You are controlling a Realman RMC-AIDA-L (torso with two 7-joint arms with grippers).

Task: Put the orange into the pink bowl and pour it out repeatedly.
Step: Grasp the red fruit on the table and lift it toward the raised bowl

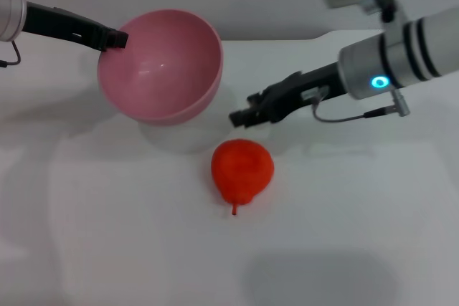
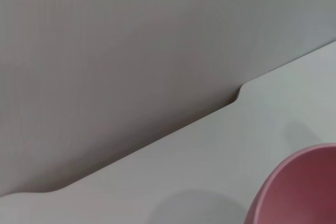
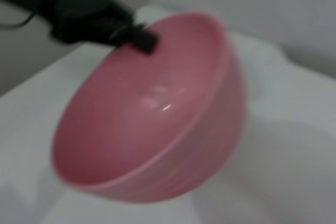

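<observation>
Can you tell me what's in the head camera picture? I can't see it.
The left claw holds a tilted, empty pink bowl above a white table. An orange lies on the table, with the right claw just above it.

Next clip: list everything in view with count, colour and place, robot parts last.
Orange: one, red-orange, lying on the table in front of the bowl, stem end toward the robot.
Pink bowl: one, pink, empty, tilted with its opening toward the camera, held at its rim off the table.
Table: one, white, under everything.
Left gripper: black, clamped on the bowl's rim.
Right gripper: black, just behind the orange, not touching it.
</observation>
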